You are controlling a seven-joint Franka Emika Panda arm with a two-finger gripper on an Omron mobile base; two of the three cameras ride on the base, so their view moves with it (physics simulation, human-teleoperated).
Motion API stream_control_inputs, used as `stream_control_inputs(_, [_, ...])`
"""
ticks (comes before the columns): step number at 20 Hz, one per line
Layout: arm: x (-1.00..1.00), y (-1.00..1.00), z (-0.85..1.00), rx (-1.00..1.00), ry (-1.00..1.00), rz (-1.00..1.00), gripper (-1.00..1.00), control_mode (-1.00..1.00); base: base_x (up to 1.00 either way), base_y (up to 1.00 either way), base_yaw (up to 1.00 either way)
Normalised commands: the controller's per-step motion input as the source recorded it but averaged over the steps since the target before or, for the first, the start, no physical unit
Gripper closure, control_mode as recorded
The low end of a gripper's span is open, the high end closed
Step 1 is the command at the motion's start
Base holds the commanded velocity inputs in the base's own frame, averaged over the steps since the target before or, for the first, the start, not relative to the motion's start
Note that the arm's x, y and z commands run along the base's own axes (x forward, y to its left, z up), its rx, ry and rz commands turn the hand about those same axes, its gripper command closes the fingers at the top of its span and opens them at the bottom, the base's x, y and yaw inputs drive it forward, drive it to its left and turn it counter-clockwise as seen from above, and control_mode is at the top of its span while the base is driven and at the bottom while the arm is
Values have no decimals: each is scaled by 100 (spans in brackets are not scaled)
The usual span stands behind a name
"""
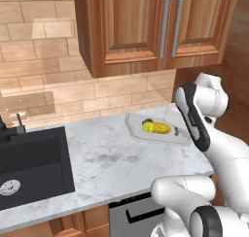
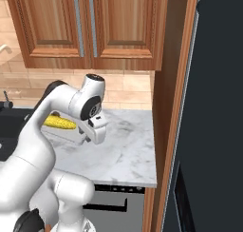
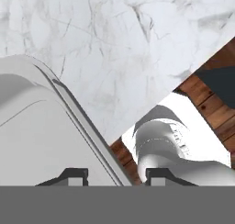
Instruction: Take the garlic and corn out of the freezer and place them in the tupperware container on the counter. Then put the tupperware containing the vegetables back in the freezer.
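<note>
1. Locating the freezer [image 2: 218,107]: the tall dark cabinet stands at the right end of the desk [image 1: 107,153], past a wooden side panel. The container must travel to it.
2. Desk: the marbled top has the tupperware container [image 1: 138,131] above it near its right end, well apart from the black sink [image 1: 29,163].
3. Tupperware container: it is held up above the desk. In the hand view its pale rim runs up between the two fingertips.
4. Corn [image 1: 156,128]: the yellow cob lies inside the container. Whether the garlic lies beside it cannot be told; a small dark patch at the cob's end is too small to identify.
5. Gripper [image 3: 118,175]: the jaws stand well apart, and it appears clamped on the container's near rim.
6. Step in hand, as judged: lifting the loaded container for the freezer.
   - Confirm that the rim sits fully between the fingertips before lifting higher.
   - Raise slowly and keep the tray level; a rim grip lets the far end sag, and the cob could roll out.
   - Clear the desk edge before swinging towards the freezer.
</note>
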Motion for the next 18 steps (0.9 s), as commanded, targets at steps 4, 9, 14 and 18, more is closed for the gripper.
stream_control_inputs(4, [-33, 8, 52, -1, 0, 0, 100, -100, 0, 0, 0])
stream_control_inputs(9, [-22, 12, 25, 0, 2, 0, 100, -100, 0, 0, 0])
stream_control_inputs(14, [0, 0, 0, 0, 0, 0, 100, 100, -84, 14, -2])
stream_control_inputs(18, [0, 0, 0, 0, 0, 0, 100, 100, -100, 11, -5])
